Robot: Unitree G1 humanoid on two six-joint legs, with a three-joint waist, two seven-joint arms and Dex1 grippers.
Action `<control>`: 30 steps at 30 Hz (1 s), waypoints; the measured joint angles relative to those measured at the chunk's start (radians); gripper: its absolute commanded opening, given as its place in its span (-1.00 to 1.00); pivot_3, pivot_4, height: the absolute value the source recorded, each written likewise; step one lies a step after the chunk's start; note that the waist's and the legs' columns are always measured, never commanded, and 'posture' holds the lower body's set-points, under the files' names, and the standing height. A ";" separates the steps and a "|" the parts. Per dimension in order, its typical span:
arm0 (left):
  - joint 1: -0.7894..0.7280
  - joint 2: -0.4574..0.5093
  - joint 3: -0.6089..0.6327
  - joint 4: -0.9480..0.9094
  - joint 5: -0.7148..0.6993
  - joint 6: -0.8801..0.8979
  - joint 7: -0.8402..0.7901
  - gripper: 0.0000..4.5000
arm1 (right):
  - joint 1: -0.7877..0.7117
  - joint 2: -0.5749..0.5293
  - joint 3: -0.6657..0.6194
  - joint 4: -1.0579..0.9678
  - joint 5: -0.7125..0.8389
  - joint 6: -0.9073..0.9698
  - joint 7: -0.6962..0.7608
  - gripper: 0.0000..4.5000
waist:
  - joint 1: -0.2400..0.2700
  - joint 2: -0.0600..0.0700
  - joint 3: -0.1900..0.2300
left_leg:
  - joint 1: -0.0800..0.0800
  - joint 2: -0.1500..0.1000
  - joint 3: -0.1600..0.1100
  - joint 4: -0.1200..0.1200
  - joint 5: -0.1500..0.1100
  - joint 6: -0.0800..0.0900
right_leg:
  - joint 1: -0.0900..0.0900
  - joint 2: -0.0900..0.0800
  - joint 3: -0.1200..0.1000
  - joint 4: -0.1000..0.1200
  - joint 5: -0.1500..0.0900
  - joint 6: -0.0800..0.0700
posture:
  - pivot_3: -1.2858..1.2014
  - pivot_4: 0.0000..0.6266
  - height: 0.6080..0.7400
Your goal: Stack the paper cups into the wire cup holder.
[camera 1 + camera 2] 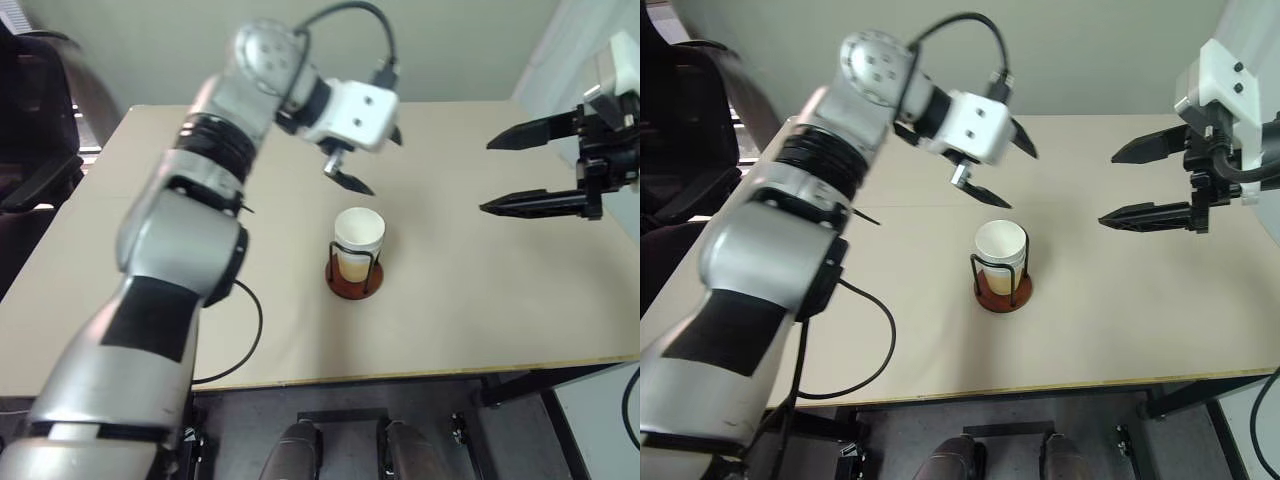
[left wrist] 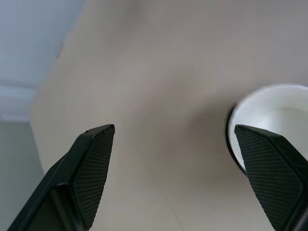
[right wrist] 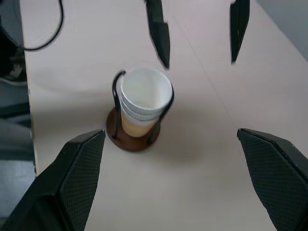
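Observation:
A nested stack of paper cups (image 1: pixel 358 238), tan outside and white inside, stands upright in the wire cup holder (image 1: pixel 355 284) near the middle of the table; its black wire loops rise around the cups (image 3: pixel 144 98). My left gripper (image 1: pixel 372 160) hangs open just above and behind the stack, with nothing between its fingers. In the left wrist view the top cup's white rim (image 2: pixel 274 106) lies beside one fingertip (image 2: pixel 260 154). Off to the right of the holder and well above the table, my right gripper (image 1: pixel 487 177) is open and empty, pointing toward the holder (image 3: pixel 130 139).
A black cable (image 1: pixel 250 330) loops on the beige table (image 1: pixel 470 310) at the front left, under my left arm. A dark chair (image 1: pixel 40 110) stands beyond the table's left edge. The table's front edge (image 1: pixel 450 372) runs some way in front of the holder.

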 measured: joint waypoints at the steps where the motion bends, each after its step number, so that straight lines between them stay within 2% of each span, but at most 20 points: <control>1: 0.016 0.044 0.016 -0.008 -0.011 0.018 -0.015 0.89 | 0.012 0.011 -0.008 -0.014 0.010 0.009 -0.009 1.00 | -0.006 0.000 0.000 | 0.002 -0.002 0.003 -0.001 0.000 0.000 | 0.000 0.005 -0.007 0.001 0.000 0.000 | 0.03 -0.52 1.00; 3: 0.079 0.145 0.020 -0.042 -0.044 0.076 -0.024 0.89 | 0.045 0.023 -0.018 -0.033 0.031 0.020 -0.027 1.00 | -0.011 0.002 -0.001 | 0.002 0.001 -0.001 -0.002 0.001 -0.001 | 0.001 0.000 -0.002 0.001 -0.001 -0.001 | 0.03 -0.52 1.00; 5: 0.170 0.249 0.011 -0.094 -0.076 0.149 -0.026 0.89 | 0.071 0.047 -0.024 -0.042 0.048 0.024 -0.041 1.00 | -0.014 0.002 -0.001 | 0.002 -0.001 0.001 -0.002 0.002 -0.003 | 0.000 0.005 -0.008 0.003 -0.002 -0.002 | 0.03 -0.52 1.00; 6: 0.189 0.271 0.010 -0.096 -0.079 0.166 -0.027 0.89 | 0.078 0.047 -0.024 -0.043 0.049 0.024 -0.043 1.00 | -0.012 0.002 -0.001 | 0.000 0.002 -0.003 0.001 0.002 -0.003 | -0.001 0.000 -0.003 0.003 -0.001 -0.003 | 0.03 -0.52 1.00; 8: 0.264 0.345 0.013 -0.162 -0.115 0.242 -0.027 0.89 | 0.079 0.076 -0.026 -0.041 0.056 0.023 -0.061 1.00 | -0.012 0.000 -0.001 | -0.001 -0.002 -0.001 0.000 0.006 -0.008 | -0.004 0.004 -0.009 0.006 -0.002 -0.004 | 0.03 -0.52 1.00; 9: 0.295 0.373 0.021 -0.196 -0.126 0.270 -0.027 0.89 | 0.079 0.088 -0.026 -0.041 0.059 0.020 -0.067 1.00 | -0.009 0.000 -0.001 | -0.002 0.001 -0.004 0.002 0.007 -0.010 | -0.003 -0.002 -0.005 0.007 -0.002 -0.005 | 0.03 -0.52 1.00; 12: 0.412 0.466 0.076 -0.314 -0.163 0.373 -0.028 0.89 | 0.087 0.122 -0.025 -0.033 0.064 0.008 -0.086 1.00 | -0.006 -0.002 -0.002 | -0.001 -0.001 -0.004 0.001 0.008 -0.009 | -0.002 -0.002 -0.007 0.007 -0.006 -0.013 | 0.03 -0.52 1.00; 16: 0.573 0.557 0.166 -0.482 -0.203 0.512 -0.014 0.89 | 0.090 0.167 -0.016 -0.020 0.064 -0.012 -0.098 1.00 | -0.006 -0.004 -0.004 | 0.000 -0.002 -0.003 0.001 0.008 -0.009 | -0.002 0.000 -0.008 0.009 -0.006 -0.015 | 0.03 -0.52 1.00; 25: 0.782 0.645 0.301 -0.760 -0.260 0.709 0.063 0.89 | 0.067 0.221 0.047 0.030 0.052 -0.047 -0.074 1.00 | -0.009 -0.005 -0.004 | 0.005 -0.001 -0.005 -0.002 0.009 -0.009 | -0.002 0.000 -0.007 0.016 -0.003 -0.022 | 0.03 -0.52 1.00; 30: 0.814 0.653 0.308 -0.798 -0.263 0.731 0.094 0.89 | 0.075 0.223 0.049 0.019 0.052 -0.047 -0.080 1.00 | -0.012 -0.005 -0.004 | 0.007 -0.001 -0.006 -0.002 0.013 -0.011 | -0.001 0.001 -0.006 0.017 0.001 -0.028 | 0.03 -0.52 1.00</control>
